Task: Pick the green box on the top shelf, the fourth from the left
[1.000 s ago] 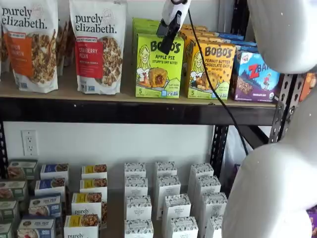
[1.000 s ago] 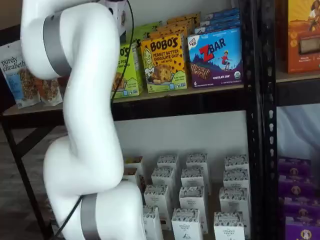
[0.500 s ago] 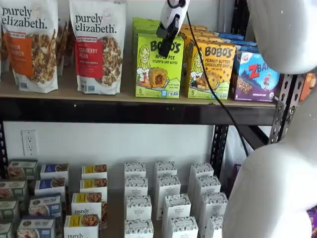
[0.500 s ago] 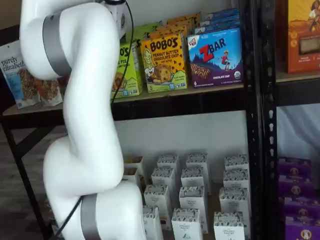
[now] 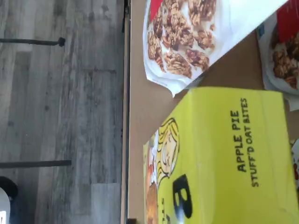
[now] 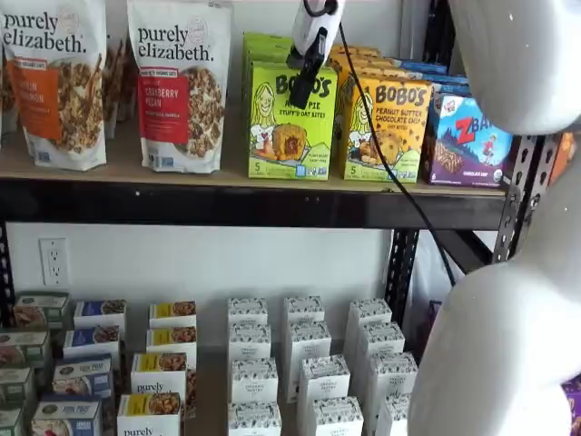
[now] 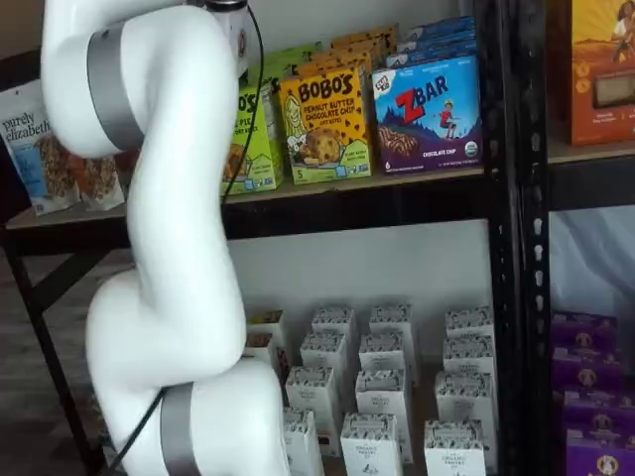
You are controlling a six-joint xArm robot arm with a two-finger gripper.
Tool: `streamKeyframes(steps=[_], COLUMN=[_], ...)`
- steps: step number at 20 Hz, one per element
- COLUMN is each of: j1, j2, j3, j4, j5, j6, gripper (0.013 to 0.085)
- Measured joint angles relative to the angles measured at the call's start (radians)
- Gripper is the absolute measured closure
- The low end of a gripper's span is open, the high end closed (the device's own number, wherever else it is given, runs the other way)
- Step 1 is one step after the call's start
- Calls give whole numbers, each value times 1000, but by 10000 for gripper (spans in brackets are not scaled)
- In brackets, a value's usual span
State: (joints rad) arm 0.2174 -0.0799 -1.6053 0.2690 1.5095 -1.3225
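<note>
The white arm (image 7: 164,248) fills much of both shelf views, its bulk standing between the cameras and the shelving. Behind it the top shelf (image 6: 227,204) is seen as a tan board with a thick black front rail, carried on black perforated uprights (image 7: 506,238).

On that board, two purely elizabeth granola bags (image 6: 180,82) are stood at the left. Just beside them the green box (image 6: 290,123) is stood upright at the board's front edge, its Bobo's apple pie face turned outward. The yellow-orange Bobo's box (image 6: 388,132) is set just beside it on the other side, and the blue ZBar box (image 6: 467,141) comes after that. In a shelf view the green box (image 7: 253,139) is largely hidden by the arm.

In the wrist view the green box (image 5: 224,154) is seen from above and close, its top panel lettered APPLE PIE, with a granola bag (image 5: 196,37) lying near it on the tan board.

The gripper (image 6: 307,73) is hung from above directly in front of the upper part of the green box's face, overlapping its lettering. Only a dark, side-on shape of the fingers is seen, so it cannot be told whether they stand apart or together, nor whether the box is touched.
</note>
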Motion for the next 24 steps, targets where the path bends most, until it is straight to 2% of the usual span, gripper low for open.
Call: streamKeyframes(steps=[3, 6, 12, 14, 15, 17, 24], j1=[2, 3, 7, 8, 9, 11, 18], j2=[0, 0, -4, -8, -8, -10, -13], j3=[2, 1, 7, 12, 13, 16, 20], j4=[0, 0, -4, -5, -6, -7, -7], j5=[0, 5, 2, -5, -6, -8, -10], j6=[2, 2, 5, 7, 7, 9, 16], gripper=[290, 370, 370, 450, 450, 530, 530])
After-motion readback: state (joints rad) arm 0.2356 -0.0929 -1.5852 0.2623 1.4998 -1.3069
